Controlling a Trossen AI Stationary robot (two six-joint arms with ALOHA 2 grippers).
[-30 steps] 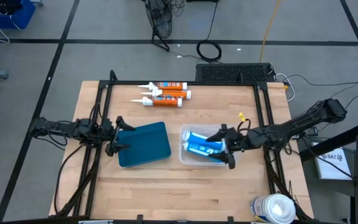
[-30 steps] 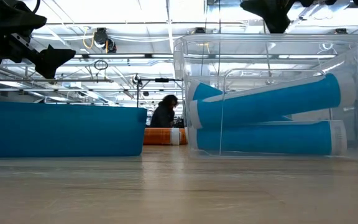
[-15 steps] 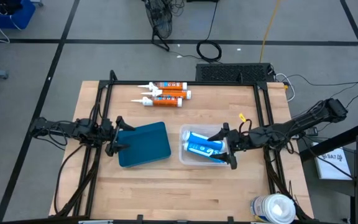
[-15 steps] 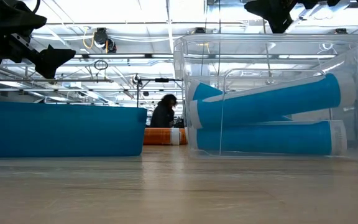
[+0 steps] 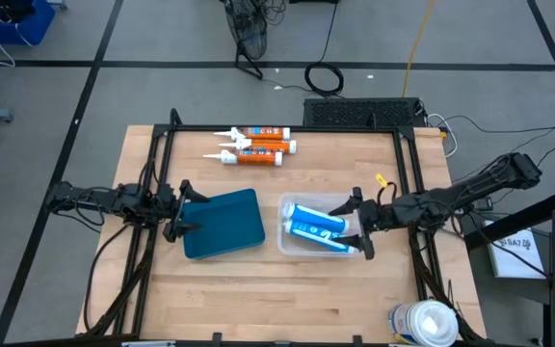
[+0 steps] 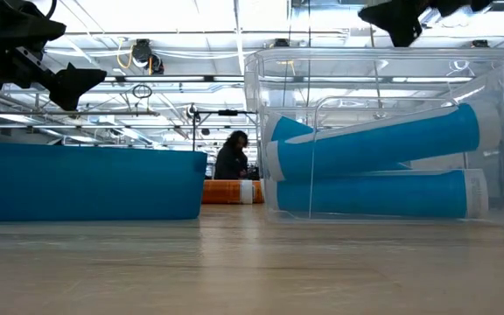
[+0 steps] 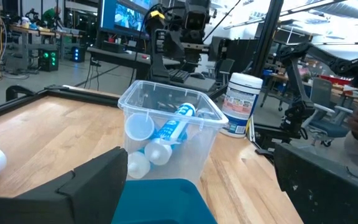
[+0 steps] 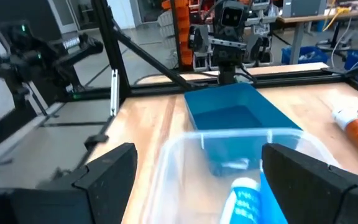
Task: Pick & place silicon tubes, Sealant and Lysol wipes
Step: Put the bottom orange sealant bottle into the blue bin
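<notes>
Over clear bin [image 5: 304, 229] edge, my right gripper [image 5: 363, 227] fingers spread, empty; blue tubes [image 5: 314, 226] lie inside, seemingly dropped.

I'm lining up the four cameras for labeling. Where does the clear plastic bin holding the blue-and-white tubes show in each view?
High view: clear bin right of centre, beside the blue tray.
Low view: right half, filling it; tubes stacked inside.
Left wrist view: centre, beyond the tray.
Right wrist view: bottom centre, before the tray.
Shared landmark: the blue tray.
</notes>
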